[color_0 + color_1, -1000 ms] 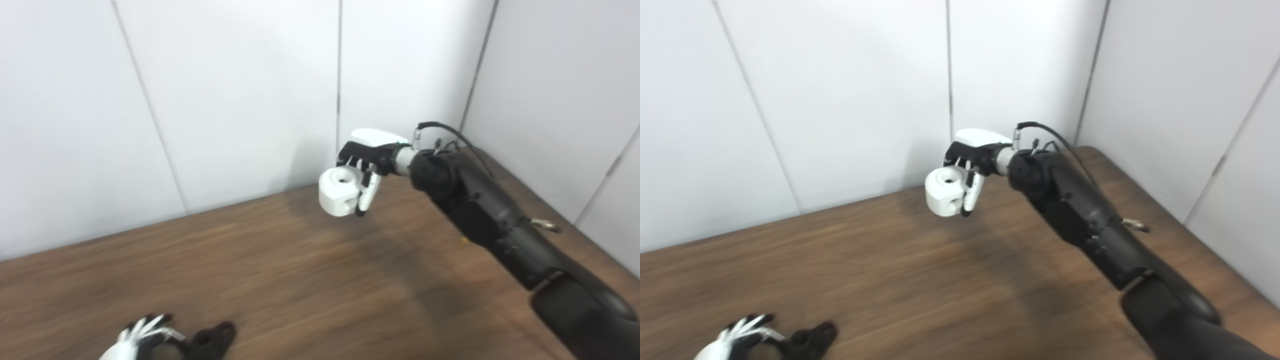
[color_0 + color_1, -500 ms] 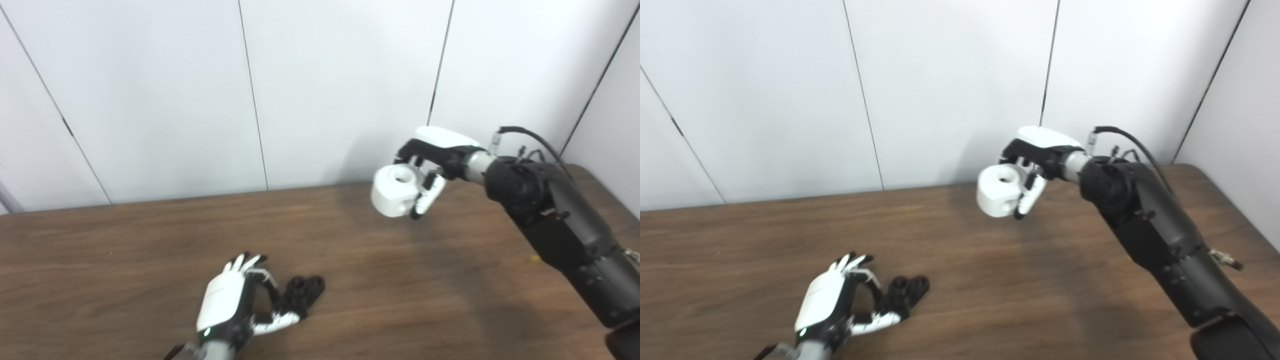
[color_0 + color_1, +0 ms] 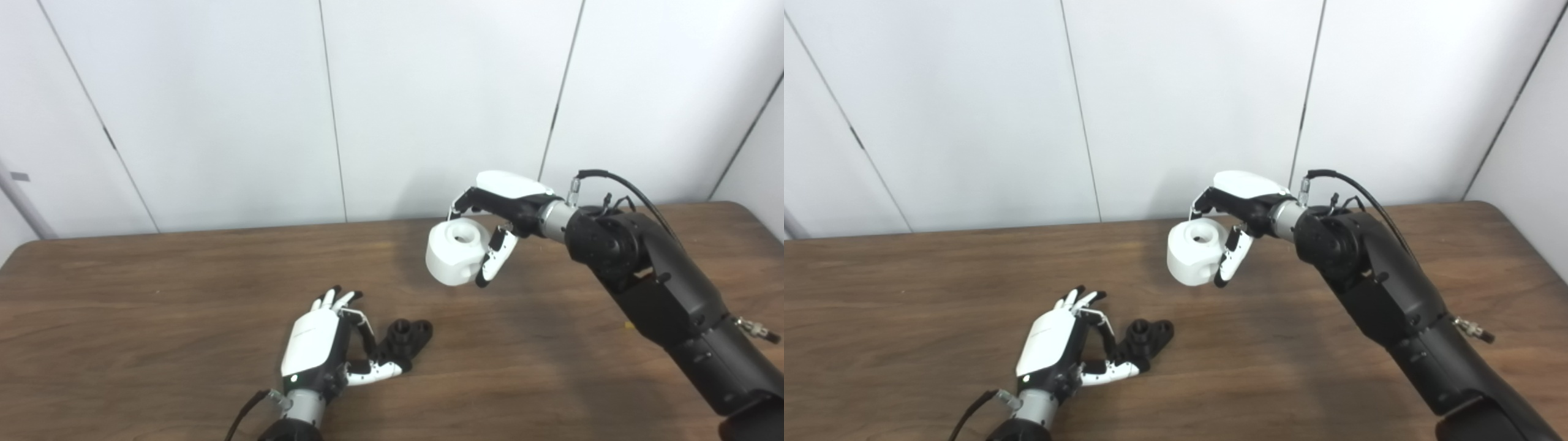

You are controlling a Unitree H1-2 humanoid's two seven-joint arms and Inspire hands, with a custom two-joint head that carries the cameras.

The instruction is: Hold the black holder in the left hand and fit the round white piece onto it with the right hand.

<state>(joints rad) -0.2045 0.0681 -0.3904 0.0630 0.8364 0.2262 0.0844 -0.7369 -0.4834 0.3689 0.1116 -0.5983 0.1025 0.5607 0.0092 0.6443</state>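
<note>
Nearest the front edge of the desk point(image 3: 153, 343), a little left of its middle, the left hand point(image 3: 318, 346) is seen lying low on the wood with its back upward. Its fingers point(image 3: 335, 298) are spread and slightly curled, and its thumb is stretched along the near side of the black holder point(image 3: 407, 340). The holder rests flat on the desk just right of the palm; it is held pinched between the thumb and fingers.

Farther back, toward the rear edge and right of the middle, the round white piece point(image 3: 456, 251) is carried clear above the wood by the right hand point(image 3: 499, 211). The fingers are clamped over its top and far side and the thumb is pressed down its right flank; its round hole is turned upward.

The step in hand is judged to be the bringing of the white piece to the holder. It would be done well if the left fingers were kept closed on the holder's body, with its raised post left uncovered, and the holder kept steady while the white piece is brought over. The piece should be kept level on the way, so that hole and post can be lined up squarely.

One black holder, one round white piece, two hands and one desk are counted
</note>
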